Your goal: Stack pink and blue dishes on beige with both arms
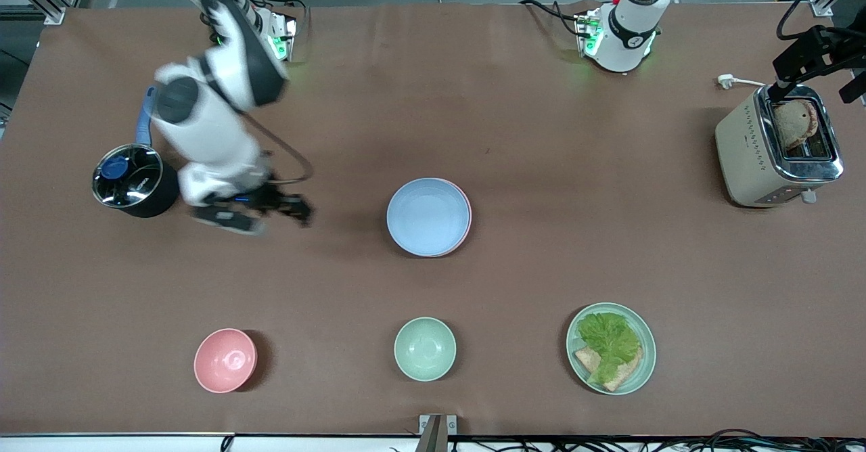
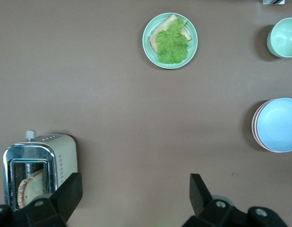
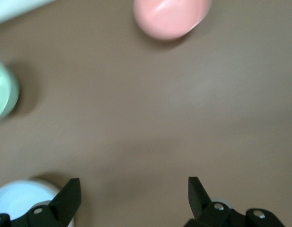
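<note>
At the table's middle the light blue plate (image 1: 428,216) lies on the pale pink plate (image 1: 467,220), of which only a thin rim shows. This stack also appears in the left wrist view, blue plate (image 2: 278,125) on top. The beige plate is hidden. My right gripper (image 1: 274,216) hangs open and holds nothing, over bare table between the stack and a black pot. Its wrist view shows the open right gripper (image 3: 134,187) with the blue plate (image 3: 18,199) beside one finger. High over the toaster, my left gripper (image 1: 812,66) is open; the left wrist view confirms this gripper (image 2: 136,182) holds nothing.
A black pot (image 1: 132,181) stands toward the right arm's end. Near the front camera sit a pink bowl (image 1: 225,360), a mint-green bowl (image 1: 425,348) and a mint-green plate with lettuce and bread (image 1: 611,348). A toaster (image 1: 778,147) with toast stands at the left arm's end.
</note>
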Controlling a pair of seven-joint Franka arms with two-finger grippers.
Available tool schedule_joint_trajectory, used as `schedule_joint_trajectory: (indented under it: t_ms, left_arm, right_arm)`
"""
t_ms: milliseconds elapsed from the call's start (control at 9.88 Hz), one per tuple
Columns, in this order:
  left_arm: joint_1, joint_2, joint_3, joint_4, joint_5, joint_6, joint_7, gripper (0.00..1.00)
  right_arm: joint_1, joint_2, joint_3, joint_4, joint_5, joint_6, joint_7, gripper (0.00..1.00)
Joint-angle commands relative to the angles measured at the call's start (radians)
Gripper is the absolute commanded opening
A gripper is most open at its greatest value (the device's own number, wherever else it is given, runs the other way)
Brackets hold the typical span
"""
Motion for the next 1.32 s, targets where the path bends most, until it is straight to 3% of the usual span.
schedule_joint_trajectory:
  t_ms: [0,101,203,405,608,810,1215]
  left_arm:
    - [-0.023,0.048,0.015,0.003,-0.016,-0.022,-0.014,1.00]
    - [-0.026,0.061,0.015,0.005,-0.010,-0.022,-0.017,1.00]
    - [-0.025,0.058,0.015,0.003,-0.006,-0.022,-0.022,1.00]
    - [-0.023,0.056,0.016,0.000,-0.014,-0.022,-0.054,1.00]
    - [-0.023,0.052,0.016,-0.006,-0.010,-0.022,-0.037,1.00]
    - [-0.023,0.052,0.016,-0.006,-0.003,-0.022,-0.027,1.00]
    - [-0.023,0.052,0.015,-0.006,-0.002,-0.022,-0.027,1.00]
  right_arm:
    - [-0.002,-0.105,-0.149,0.038,-0.030,-0.083,-0.115,1.00]
    - [0.000,-0.142,-0.212,0.046,-0.021,-0.091,-0.161,1.00]
    - [0.000,-0.173,-0.264,0.087,-0.016,-0.183,-0.235,1.00]
    - [-0.003,-0.167,-0.298,0.292,0.029,-0.499,-0.420,1.00]
    - [-0.006,-0.164,-0.352,0.370,0.054,-0.561,-0.509,1.00]
    - [-0.034,-0.091,-0.361,0.495,0.102,-0.673,-0.564,1.00]
    - [-0.039,-0.090,-0.364,0.487,0.105,-0.689,-0.608,1.00]
